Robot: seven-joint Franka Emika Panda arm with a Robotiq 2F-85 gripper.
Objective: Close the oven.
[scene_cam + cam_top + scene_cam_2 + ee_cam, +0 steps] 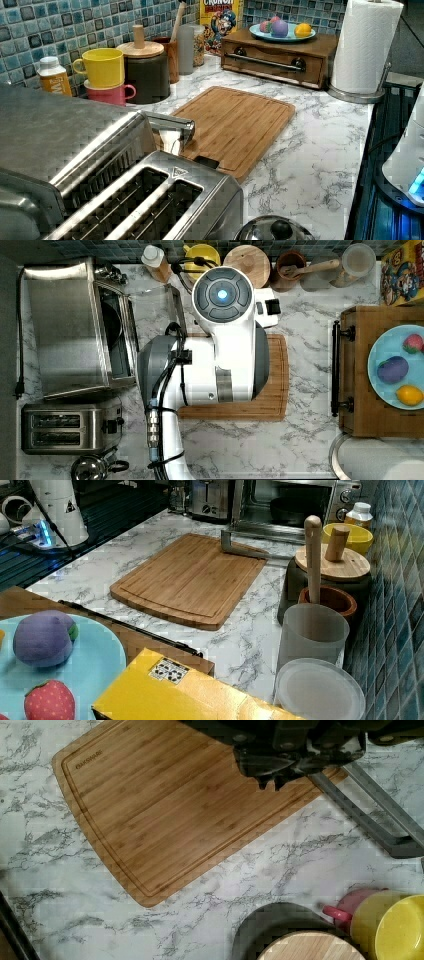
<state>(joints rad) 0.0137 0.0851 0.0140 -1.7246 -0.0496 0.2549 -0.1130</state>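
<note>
Nearest the wrist camera, the gripper hangs over the corner of the bamboo cutting board that lies closest to the oven door; whether its claw is released or clenched I cannot tell. Marble worktop surrounds the board, with a yellow mug stacked on a pink one just beside a wooden-lidded canister.

On the top view, the oven stands at the worktop's left edge, a two-slot toaster just beside it. Its glass door is dropped flat onto the worktop, the bar handle touching or just short of the board's corner.

By my reading, the closing has not begun: the arm is only approaching. Next, the gripper needs to get under or behind the handle and swing the door up along its hinge arc until it shuts against the oven front
</note>
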